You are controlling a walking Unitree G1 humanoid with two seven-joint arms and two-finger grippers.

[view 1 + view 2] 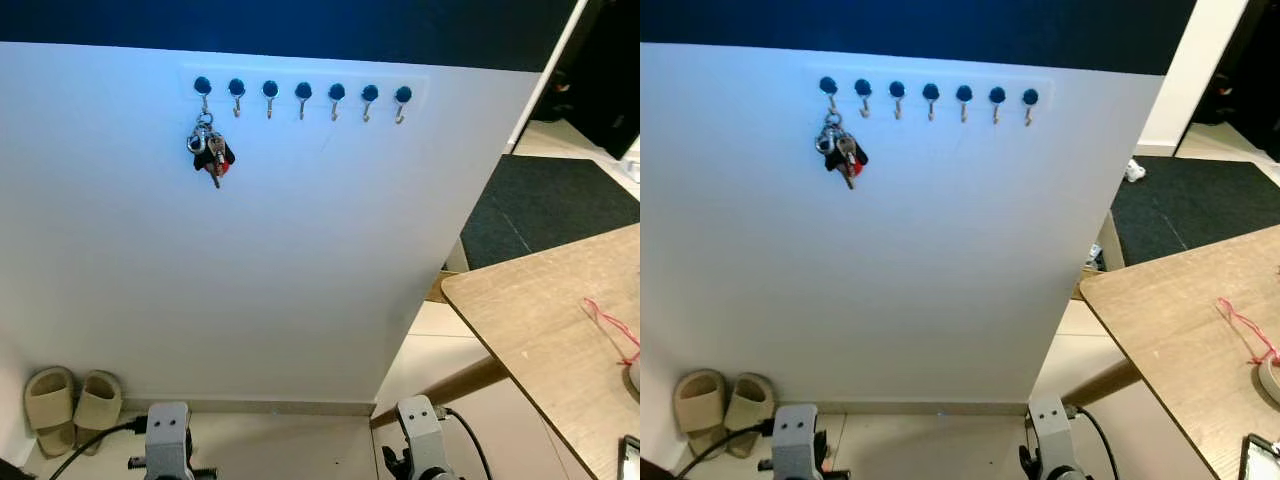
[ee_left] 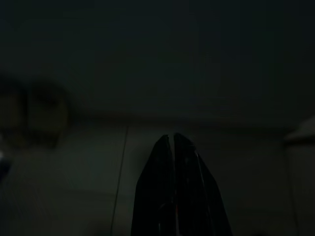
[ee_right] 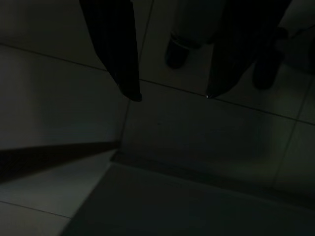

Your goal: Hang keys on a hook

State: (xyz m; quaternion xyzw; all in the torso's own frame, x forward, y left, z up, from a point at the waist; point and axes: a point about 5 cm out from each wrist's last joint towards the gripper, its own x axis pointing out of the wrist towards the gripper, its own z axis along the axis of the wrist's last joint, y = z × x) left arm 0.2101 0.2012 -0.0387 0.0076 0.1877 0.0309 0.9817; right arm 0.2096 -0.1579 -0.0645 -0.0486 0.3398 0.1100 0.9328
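A bunch of keys (image 1: 210,150) with a red and black fob hangs from the leftmost hook (image 1: 203,97) of a row of several blue-capped hooks (image 1: 303,96) on a white wall panel. Both arms hang low, far below the keys, their wrists at the bottom of the eye views. In the dark left wrist view my left gripper (image 2: 172,138) is shut, its fingers pressed together with nothing between them. In the right wrist view my right gripper (image 3: 172,97) is open over tiled floor, holding nothing.
A wooden table (image 1: 540,320) juts in at the right, with a red cord (image 1: 612,325) on it. A pair of beige slippers (image 1: 72,400) lies at the foot of the wall on the left. A dark mat (image 1: 545,205) covers the floor beyond the wall's right edge.
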